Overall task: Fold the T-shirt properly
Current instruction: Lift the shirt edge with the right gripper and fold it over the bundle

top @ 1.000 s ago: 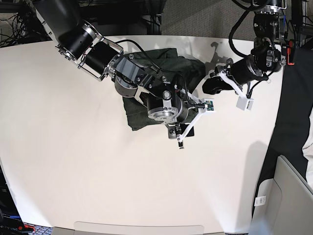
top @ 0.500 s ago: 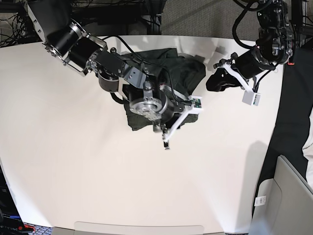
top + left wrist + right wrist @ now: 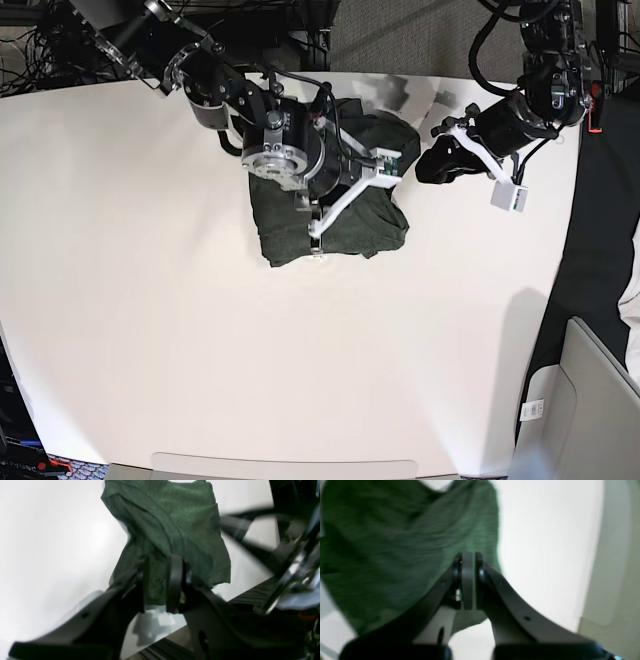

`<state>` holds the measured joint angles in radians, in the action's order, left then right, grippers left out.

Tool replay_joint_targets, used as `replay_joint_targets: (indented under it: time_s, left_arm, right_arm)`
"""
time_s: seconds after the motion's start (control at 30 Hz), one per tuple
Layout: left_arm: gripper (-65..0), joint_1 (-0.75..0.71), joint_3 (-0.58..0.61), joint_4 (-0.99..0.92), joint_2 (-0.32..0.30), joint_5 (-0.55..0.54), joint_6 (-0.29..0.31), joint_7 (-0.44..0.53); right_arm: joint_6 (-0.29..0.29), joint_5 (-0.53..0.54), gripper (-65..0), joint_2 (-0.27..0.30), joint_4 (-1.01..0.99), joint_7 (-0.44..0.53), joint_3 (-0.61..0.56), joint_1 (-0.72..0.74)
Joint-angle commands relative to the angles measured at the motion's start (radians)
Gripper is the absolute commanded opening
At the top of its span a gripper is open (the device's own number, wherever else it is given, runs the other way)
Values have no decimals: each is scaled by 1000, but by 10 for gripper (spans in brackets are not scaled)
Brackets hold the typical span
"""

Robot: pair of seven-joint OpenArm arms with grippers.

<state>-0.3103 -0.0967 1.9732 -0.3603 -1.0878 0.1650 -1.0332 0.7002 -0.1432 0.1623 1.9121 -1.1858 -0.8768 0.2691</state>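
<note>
The dark green T-shirt [image 3: 372, 220] lies folded into a compact bundle on the white table [image 3: 150, 330], a little behind its middle. My right gripper [image 3: 314, 241] hangs over the bundle's front edge. In the right wrist view its jaws [image 3: 468, 580] are shut, pad against pad, with the T-shirt [image 3: 395, 542] below and nothing visibly pinched. My left gripper [image 3: 428, 168] is just off the bundle's right side, apart from it. In the left wrist view the left gripper [image 3: 156, 582] shows a narrow empty gap, with the T-shirt [image 3: 172, 525] lying beyond it.
The right arm's black body [image 3: 285, 150] covers the back left of the bundle. A pale grey chair [image 3: 590, 400] stands past the table's right edge. Cables and dark frames line the back edge [image 3: 320, 40].
The right arm has swung back and to the left over the shirt, and its jaws have gone from wide open to shut. The left gripper has shifted only slightly.
</note>
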Motion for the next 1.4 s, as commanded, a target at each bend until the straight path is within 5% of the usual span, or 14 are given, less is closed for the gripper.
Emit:
replay_joint_targets:
  time_s: [0.0, 0.33, 0.57, 1.37]
  left_arm:
    - [-531, 4, -11, 7, -12, -16, 6, 20]
    - [-531, 26, -13, -7, -15, -15, 6, 21]
    - [-531, 27, -13, -7, -15, -15, 6, 21]
    - [-531, 18, -102, -5, -13, -16, 6, 12]
  right_arm:
    - [-2, -3, -650, -8, 20, 7, -17, 8]
    - [-2, -3, -650, -8, 16, 7, -107, -58]
    - [-2, -2, -650, -22, -168, 16, -109, -37]
    - [-2, 7, -650, -284, -797, 364, -71, 250]
